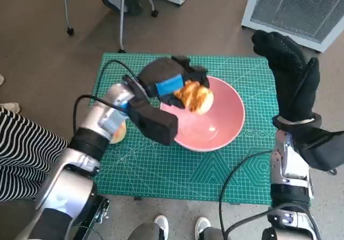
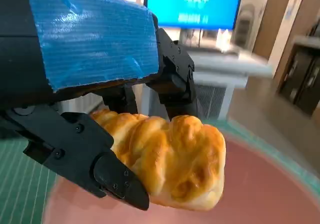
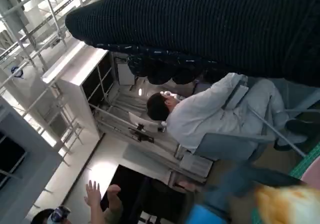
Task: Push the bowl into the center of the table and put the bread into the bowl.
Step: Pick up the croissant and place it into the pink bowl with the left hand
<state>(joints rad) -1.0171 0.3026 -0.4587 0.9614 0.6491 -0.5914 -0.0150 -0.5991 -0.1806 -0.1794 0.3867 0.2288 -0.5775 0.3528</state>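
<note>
You are holding the bread (image 1: pixel 194 96) over the bowl's (image 1: pixel 228 123) ten o'clock rim rather than its middle, so letting go now is risking a bounce off the lip onto the mat (image 1: pixel 188 170); the bowl itself is sitting near the table's center. Your left hand (image 1: pixel 167 83) is pinching the bread between black fingers (image 2: pixel 117 176), reaching in from eight o'clock. Your right hand (image 1: pixel 290 76) is hanging raised at three o'clock, fingers spread, holding nothing.

Green cutting mat (image 1: pixel 161 170), seated person (image 3: pixel 200 119), white cabinet (image 1: pixel 301 6).
</note>
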